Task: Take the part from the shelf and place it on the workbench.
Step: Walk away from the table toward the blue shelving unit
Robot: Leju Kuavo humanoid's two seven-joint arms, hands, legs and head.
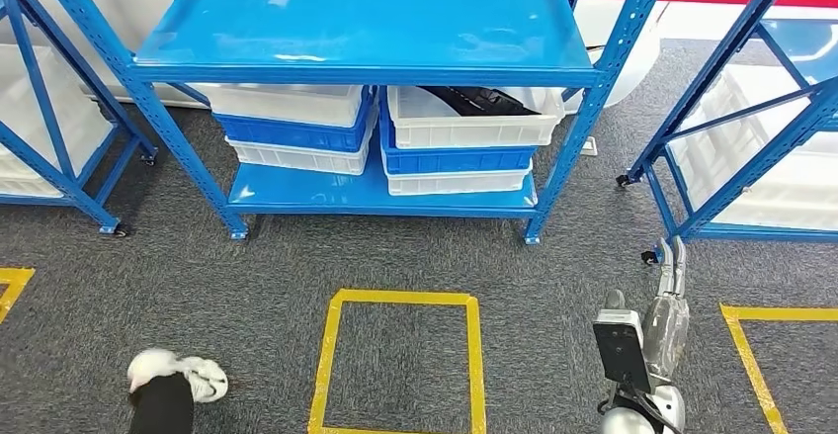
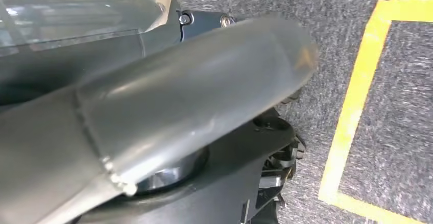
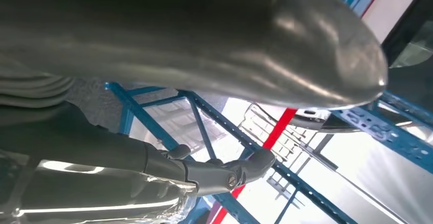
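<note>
One dark part [image 1: 481, 101] lies slantwise in the upper right bin [image 1: 474, 123], ahead-left of your nearer, empty right robot hand [image 1: 673, 268], fingers extended; left robot hand [image 2: 168, 112] state unclear.

Black part [image 1: 479, 101] lying in top white bin [image 1: 474, 130], shelf's right stack.

Blue steel shelf [image 1: 368, 34] stands ahead on grey carpet. Lower tier holds two stacks of white and blue bins; the top right bin [image 1: 474, 118] contains a dark part [image 1: 479, 101]. Yellow tape square [image 1: 400, 363] on the floor. Right hand [image 1: 670, 301] low at right, fingers extended, holding nothing.
</note>
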